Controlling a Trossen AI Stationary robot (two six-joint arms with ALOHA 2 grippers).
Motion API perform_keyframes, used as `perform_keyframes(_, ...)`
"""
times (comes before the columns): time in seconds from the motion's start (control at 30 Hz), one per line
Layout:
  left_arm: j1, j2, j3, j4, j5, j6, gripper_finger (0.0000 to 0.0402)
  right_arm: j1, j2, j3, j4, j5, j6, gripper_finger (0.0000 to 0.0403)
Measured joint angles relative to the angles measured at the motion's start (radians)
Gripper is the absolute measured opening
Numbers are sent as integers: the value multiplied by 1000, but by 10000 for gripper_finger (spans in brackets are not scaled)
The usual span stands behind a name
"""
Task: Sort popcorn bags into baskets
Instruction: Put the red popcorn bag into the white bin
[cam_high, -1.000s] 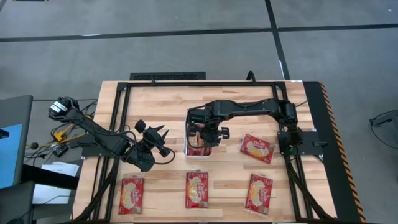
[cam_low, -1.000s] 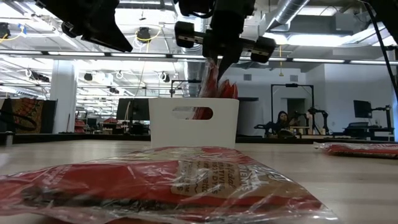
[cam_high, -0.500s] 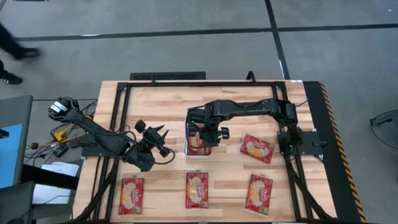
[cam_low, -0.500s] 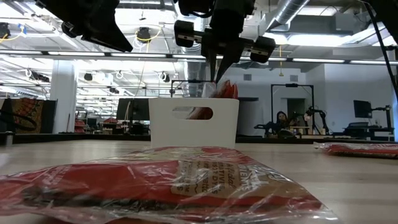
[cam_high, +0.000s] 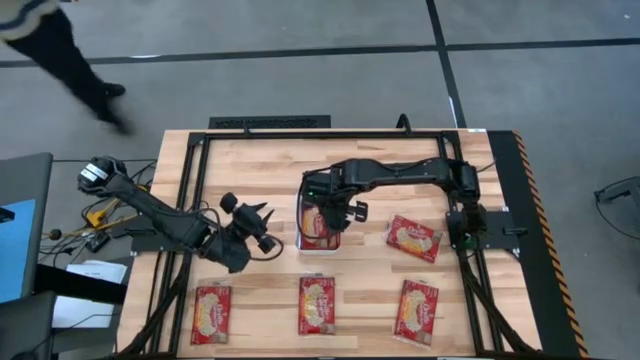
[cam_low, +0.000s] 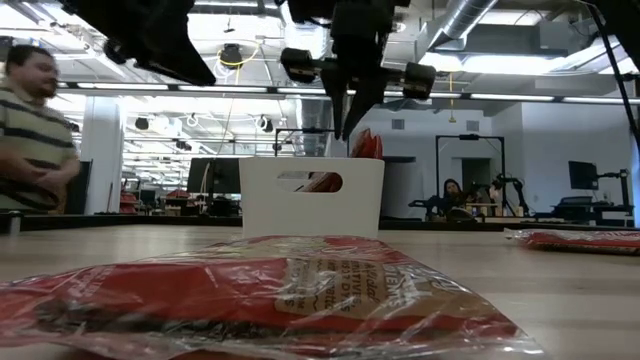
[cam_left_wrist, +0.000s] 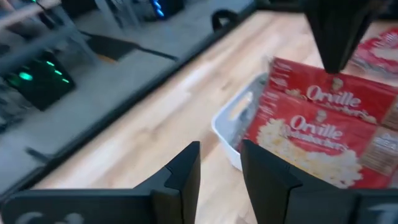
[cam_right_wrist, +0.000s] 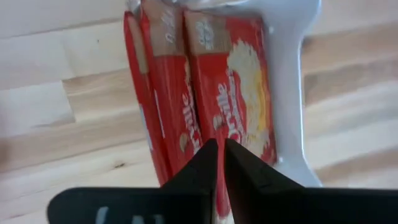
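The white basket (cam_high: 301, 235) stands mid-table with red popcorn bags (cam_right_wrist: 236, 81) on edge inside it, their tops above the rim (cam_low: 368, 145). My right gripper (cam_high: 335, 212) points down just over them (cam_low: 345, 128). Its fingers are together but for a slit (cam_right_wrist: 219, 155), and the low view shows nothing in them. My left gripper (cam_high: 268, 241) hovers to the basket's left, open (cam_left_wrist: 221, 168), pointing at the basket (cam_left_wrist: 227, 121). Several more bags lie flat on the table: three in a row along the near edge (cam_high: 211, 312) (cam_high: 317, 303) (cam_high: 418, 310), one right of the basket (cam_high: 414, 237).
A black frame rail (cam_high: 270, 123) runs around the table top. A person walks past beyond the far left corner (cam_high: 60, 45), also showing at the left in the low view (cam_low: 35, 130). Bare wood lies between the basket and the far rail.
The bag that hung under my right gripper has sunk into the basket and no longer shows below the fingers. The right gripper has stayed over the basket and rolled a little about its own axis. A person has walked into view.
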Motion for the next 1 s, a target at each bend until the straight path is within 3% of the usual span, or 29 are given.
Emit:
perform_keyframes(0.27,114,0,0,138,218,180,52,-20,-156,1,-3,-16,149,9)
perform_keyframes(0.37,163,0,0,160,343,223,25,-69,-225,-7,-43,-115,333,15)
perform_keyframes(0.47,214,0,0,166,469,225,5,-132,-315,-115,-40,-241,461,8)
perform_keyframes(0.7,281,0,0,172,633,260,2,-194,-579,-629,431,-270,736,6)
perform_keyframes(0.87,301,57,0,255,700,312,1,-173,-698,-953,902,-193,1076,9)
perform_keyframes(1.0,325,166,1,375,770,361,0,-117,-723,-1078,1085,-83,1243,21)
